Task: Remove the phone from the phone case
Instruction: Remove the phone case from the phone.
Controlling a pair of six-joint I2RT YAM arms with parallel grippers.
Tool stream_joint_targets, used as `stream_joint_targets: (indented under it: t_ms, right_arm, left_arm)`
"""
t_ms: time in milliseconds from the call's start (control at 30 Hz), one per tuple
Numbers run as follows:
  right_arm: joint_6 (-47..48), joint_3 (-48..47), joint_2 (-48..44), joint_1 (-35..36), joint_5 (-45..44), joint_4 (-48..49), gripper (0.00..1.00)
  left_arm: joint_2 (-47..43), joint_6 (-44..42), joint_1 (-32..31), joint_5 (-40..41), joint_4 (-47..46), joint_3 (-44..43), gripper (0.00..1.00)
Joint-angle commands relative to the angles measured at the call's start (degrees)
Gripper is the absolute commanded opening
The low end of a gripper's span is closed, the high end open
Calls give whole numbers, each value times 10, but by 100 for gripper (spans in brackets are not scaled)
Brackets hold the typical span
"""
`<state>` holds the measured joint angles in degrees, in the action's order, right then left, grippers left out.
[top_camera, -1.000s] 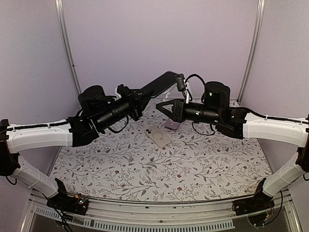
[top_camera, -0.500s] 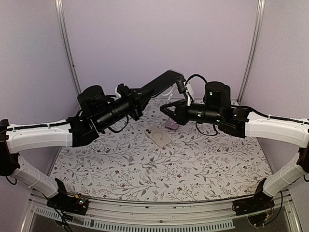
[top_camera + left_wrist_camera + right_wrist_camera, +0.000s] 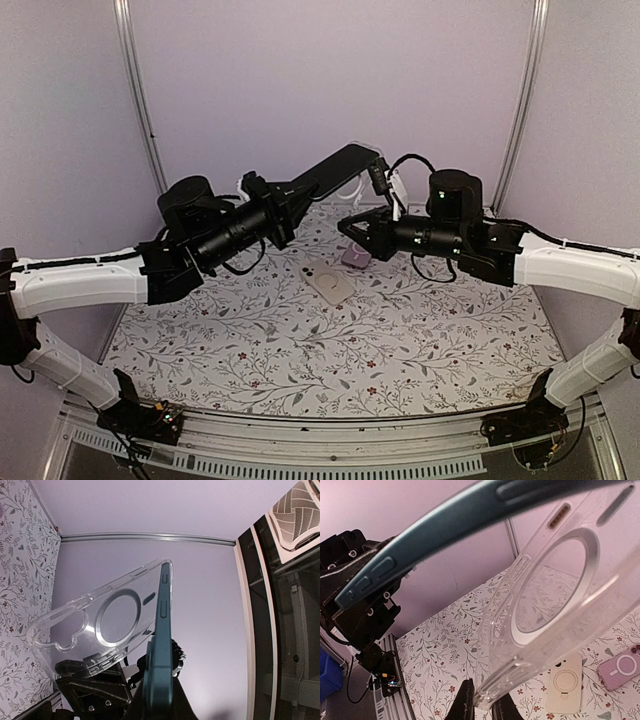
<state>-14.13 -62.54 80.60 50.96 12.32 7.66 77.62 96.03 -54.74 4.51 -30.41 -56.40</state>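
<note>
Nothing legible anywhere: no lettering, brand, number or sign readable on the phone [image 3: 161, 620], the clear case [image 3: 60, 625] or the surface [image 3: 300, 350].

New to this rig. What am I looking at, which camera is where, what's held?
Two robot arms bolted at the near edge of a table, each ending in a two-finger gripper. The wide picture is from a fixed camera above and behind them; the other two are from cameras on the left and right wrists. The left gripper pinches a dark teal phone; the right gripper pinches its clear case, peeled partly off, both held in the air. On the table lie a cream case and a pink case.
</note>
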Motion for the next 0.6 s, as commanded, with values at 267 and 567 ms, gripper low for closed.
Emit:
stream_joint_targets:
  t_ms: [267,567]
  right_arm:
    - [-12,-19,-53,-38,-22,42,0]
    - [-79,-31,-70,-109,-16,-16,0]
  left_arm:
    - [-28,-13,-2,27,69,43,0]
    - [-88,-20,-2,68,103,90,0]
